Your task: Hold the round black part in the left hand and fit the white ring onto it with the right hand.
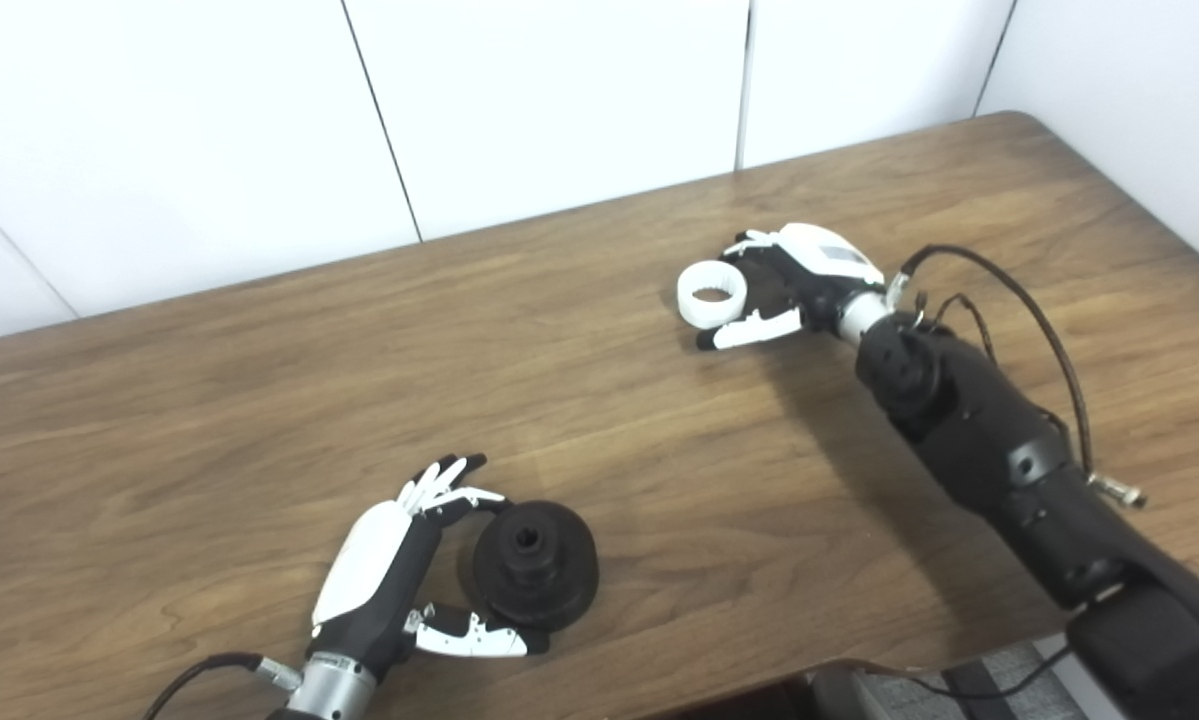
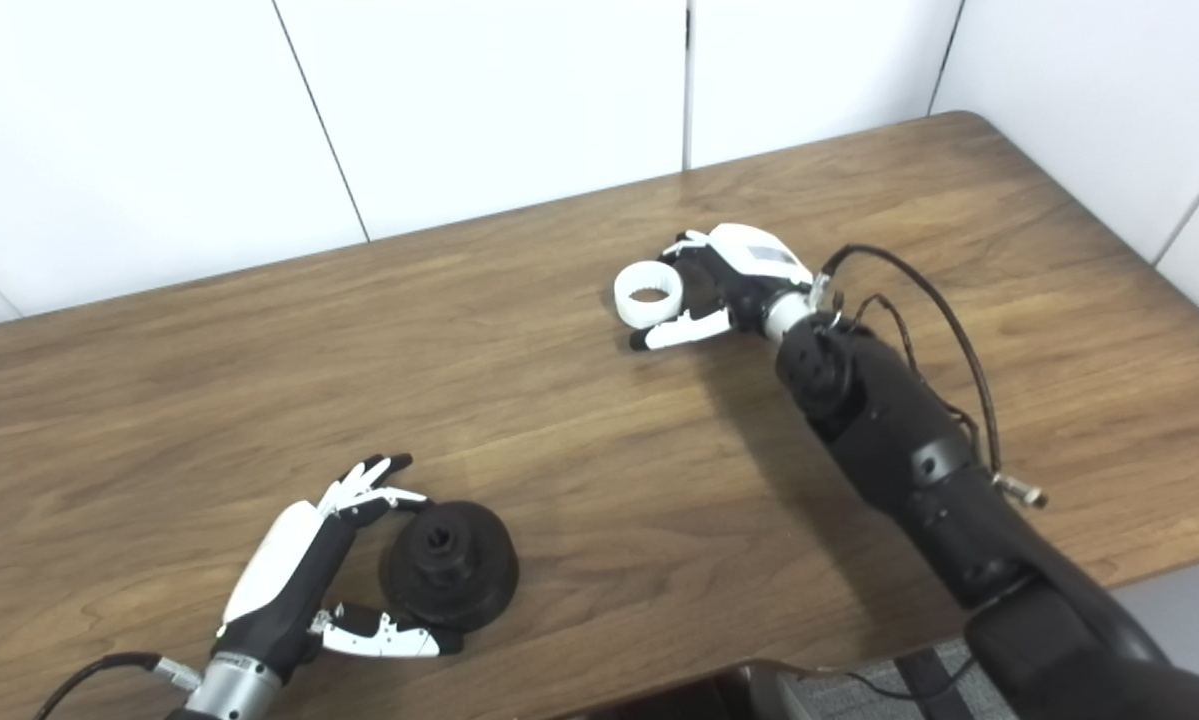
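i am cupping my left hand (image 1: 384,575) around the black part (image 1: 534,565), which is sitting on the counter (image 1: 259,400) near the front edge. my thumb is lying along its near side and my fingers are curving over its far left rim, so the hand is partly closed around it, touching or nearly so; i judge it is not yet lifted, since the part looks to be resting flat. its raised hub with the centre hole is facing up, which is the side the ring should be going onto.

my right hand (image 2: 724,280) is reaching far across the counter, well apart from the left. it is wrapping around the ring (image 2: 647,293), thumb under the near side and fingers at the far side. i cannot tell whether the ring is already gripped or just being enclosed, nor whether it is off the wood. the ring's opening is facing up, which suits carrying it over and lowering it onto the hub.

there are no containers here, nothing holding anything else.
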Robot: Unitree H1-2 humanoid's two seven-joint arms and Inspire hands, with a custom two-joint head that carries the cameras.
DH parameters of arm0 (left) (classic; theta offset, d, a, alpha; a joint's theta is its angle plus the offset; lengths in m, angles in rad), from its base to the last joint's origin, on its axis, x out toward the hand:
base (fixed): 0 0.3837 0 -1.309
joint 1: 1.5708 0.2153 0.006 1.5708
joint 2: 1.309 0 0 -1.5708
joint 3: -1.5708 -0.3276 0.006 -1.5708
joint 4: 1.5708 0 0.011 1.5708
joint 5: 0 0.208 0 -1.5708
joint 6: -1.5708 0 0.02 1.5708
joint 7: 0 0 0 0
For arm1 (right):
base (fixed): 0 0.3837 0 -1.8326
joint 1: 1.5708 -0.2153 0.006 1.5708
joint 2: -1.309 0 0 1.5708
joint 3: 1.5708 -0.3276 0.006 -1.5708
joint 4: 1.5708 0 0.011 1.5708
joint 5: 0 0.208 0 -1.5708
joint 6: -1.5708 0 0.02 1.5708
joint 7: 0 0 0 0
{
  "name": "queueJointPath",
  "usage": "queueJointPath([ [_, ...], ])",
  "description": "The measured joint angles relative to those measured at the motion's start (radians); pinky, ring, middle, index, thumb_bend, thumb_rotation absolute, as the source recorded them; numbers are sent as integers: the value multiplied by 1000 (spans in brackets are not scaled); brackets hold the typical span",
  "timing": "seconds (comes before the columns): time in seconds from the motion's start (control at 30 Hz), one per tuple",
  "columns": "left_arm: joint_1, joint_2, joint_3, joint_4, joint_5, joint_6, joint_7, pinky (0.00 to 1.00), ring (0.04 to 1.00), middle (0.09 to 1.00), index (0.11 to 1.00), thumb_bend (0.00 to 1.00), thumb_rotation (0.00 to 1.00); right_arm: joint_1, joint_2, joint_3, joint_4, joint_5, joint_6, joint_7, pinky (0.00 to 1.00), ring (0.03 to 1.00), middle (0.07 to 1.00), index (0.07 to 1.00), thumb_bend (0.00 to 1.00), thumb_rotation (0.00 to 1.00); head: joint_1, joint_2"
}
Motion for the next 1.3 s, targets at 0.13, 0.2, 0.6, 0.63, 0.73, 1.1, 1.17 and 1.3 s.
queueJointPath([
  [0.13, 0, -1, -1, 0, 2, 1, 0, 1000, 1000, 960, 631, 942, 215, 4, 21, -7, 20, 0, -25, -73, 929, 928, 904, 688, 713, 346, 2, 2],
  [0.2, 0, -1, -1, 0, 2, 3, 0, 1000, 1000, 961, 631, 943, 213, 8, 34, -14, 27, 0, -30, -101, 919, 916, 891, 667, 720, 324, 8, 2],
  [0.6, -1, -7, -2, -1, 9, 16, -1, 1000, 1000, 960, 628, 943, 219, 34, 108, -53, 84, 41, -135, -290, 954, 887, 824, 490, 516, 142, 11, 8],
  [0.63, -1, -8, -3, -2, 9, 17, -2, 1000, 1000, 960, 628, 943, 217, 33, 113, -54, 88, 43, -145, -305, 955, 886, 819, 488, 514, 140, 11, 9],
  [0.73, -1, -8, -3, -4, 13, 18, -4, 1000, 1000, 960, 629, 941, 217, 36, 120, -55, 103, 46, -173, -350, 952, 883, 810, 486, 512, 137, 11, 9],
  [1.1, -2, -9, -2, -4, 15, 18, -4, 1000, 1000, 956, 625, 949, 207, 52, 133, -61, 108, 53, -192, -402, 948, 873, 798, 485, 515, 135, 20, 15],
  [1.17, -3, -10, -2, -4, 16, 18, -5, 1000, 1000, 956, 625, 949, 213, 66, 134, -64, 87, 53, -191, -403, 928, 865, 794, 484, 516, 136, 34, 21],
  [1.3, -4, -13, -3, -4, 19, 18, -6, 1000, 1000, 955, 626, 952, 215, 115, 137, -70, 4, 49, -180, -398, 873, 849, 792, 484, 517, 136, 55, 26],
])
